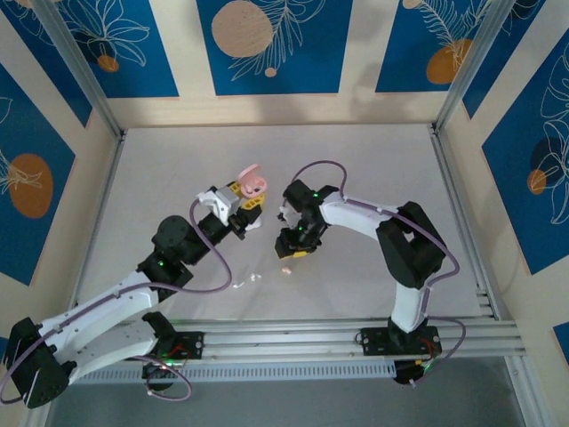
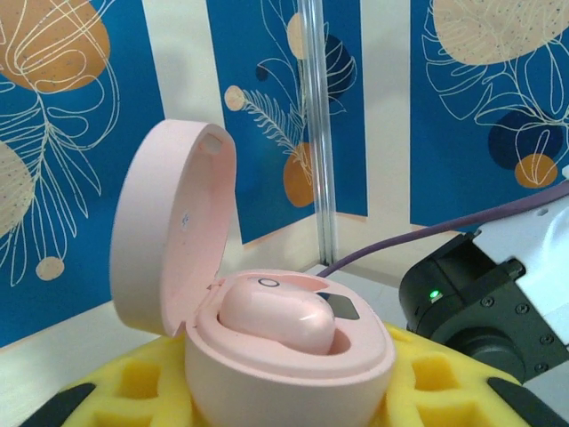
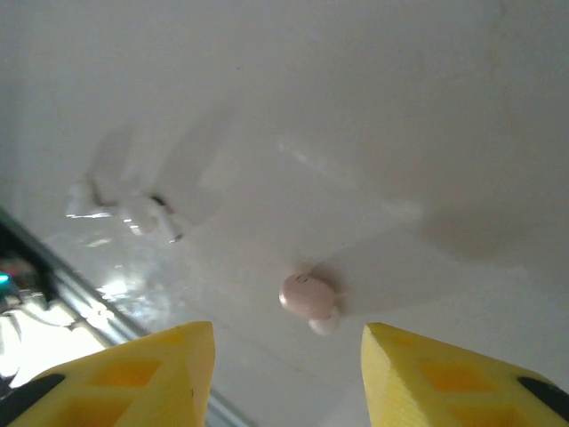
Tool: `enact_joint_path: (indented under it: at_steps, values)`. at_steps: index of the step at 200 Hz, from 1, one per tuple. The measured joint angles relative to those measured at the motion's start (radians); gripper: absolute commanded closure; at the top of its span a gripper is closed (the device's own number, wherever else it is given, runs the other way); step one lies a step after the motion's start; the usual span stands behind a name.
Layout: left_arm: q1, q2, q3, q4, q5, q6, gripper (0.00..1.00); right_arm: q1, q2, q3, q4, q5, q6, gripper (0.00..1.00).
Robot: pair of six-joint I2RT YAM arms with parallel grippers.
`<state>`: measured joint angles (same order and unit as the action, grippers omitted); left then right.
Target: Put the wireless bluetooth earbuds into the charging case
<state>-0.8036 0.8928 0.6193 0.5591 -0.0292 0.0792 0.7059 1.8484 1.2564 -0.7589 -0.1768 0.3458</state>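
My left gripper (image 1: 248, 203) is shut on the base of an open pink charging case (image 1: 252, 184), held above the table. In the left wrist view the case (image 2: 284, 365) sits between the yellow pads (image 2: 133, 387). Its lid (image 2: 169, 240) is tipped back, and one pink earbud (image 2: 277, 318) lies seated in a well. My right gripper (image 1: 294, 250) hangs open just above a second pink earbud (image 1: 286, 269) on the table. The right wrist view shows that earbud (image 3: 307, 296) lying a little beyond the gap between the yellow fingertips (image 3: 160, 374), untouched.
Two white earbuds (image 1: 248, 280) lie near the table's front edge; they show as pale shapes (image 3: 133, 216) at the left of the right wrist view. The metal rail (image 1: 356, 334) runs along the near edge. The right arm's body (image 2: 484, 298) is close beside the case.
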Motion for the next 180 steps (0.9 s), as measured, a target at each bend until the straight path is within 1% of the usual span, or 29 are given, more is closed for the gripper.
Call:
enact_joint_path:
  at_steps: [19,69,95,132,180]
  values:
    - [0.000,-0.013,0.000,-0.003,-0.008,0.010,0.78,0.036,0.023,0.021,-0.024,0.047,-0.051,0.49]
    - [0.000,-0.042,0.000,-0.016,-0.025,0.031,0.78,0.094,0.087,0.059,-0.068,0.104,-0.132,0.49]
    - [0.000,-0.048,0.000,-0.029,-0.026,0.036,0.77,0.105,0.102,0.071,-0.081,0.126,-0.155,0.49]
    - [0.000,-0.048,0.000,-0.029,-0.029,0.036,0.77,0.111,0.107,0.079,-0.105,0.150,-0.170,0.53]
    - [0.000,-0.048,0.000,-0.029,-0.029,0.036,0.77,0.122,0.132,0.094,-0.123,0.163,-0.175,0.55]
